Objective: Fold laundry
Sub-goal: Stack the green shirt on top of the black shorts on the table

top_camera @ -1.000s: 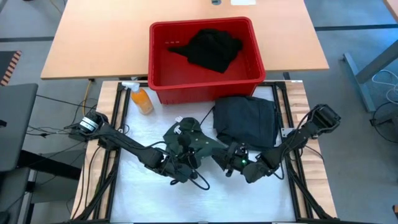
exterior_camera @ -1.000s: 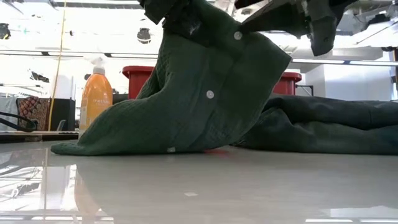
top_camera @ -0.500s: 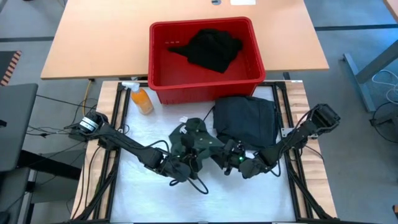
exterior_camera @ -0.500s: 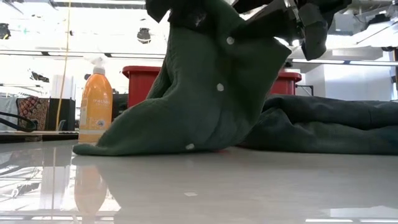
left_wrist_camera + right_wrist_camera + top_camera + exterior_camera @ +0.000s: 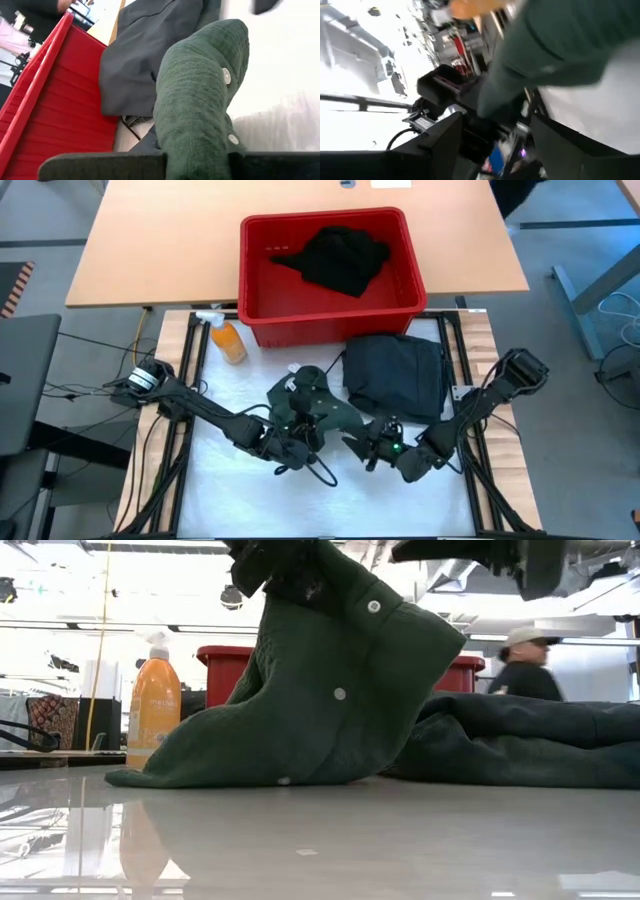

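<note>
the left gripper (image 5: 290,442) is clamped tight on the green buttoned shirt (image 5: 320,700), holding its upper part off the table (image 5: 230,510) while the lower hem drags on the surface below it. just beside it, the right gripper (image 5: 372,452) hangs with its fingers spread wide, gripping nothing (the shirt's edge is right next to it). beyond both grippers lies a dark folded garment (image 5: 395,370), then the red basket (image 5: 255,285) with black cloth (image 5: 340,258), an orange bottle (image 5: 228,340) off by the basket's corner.
</note>
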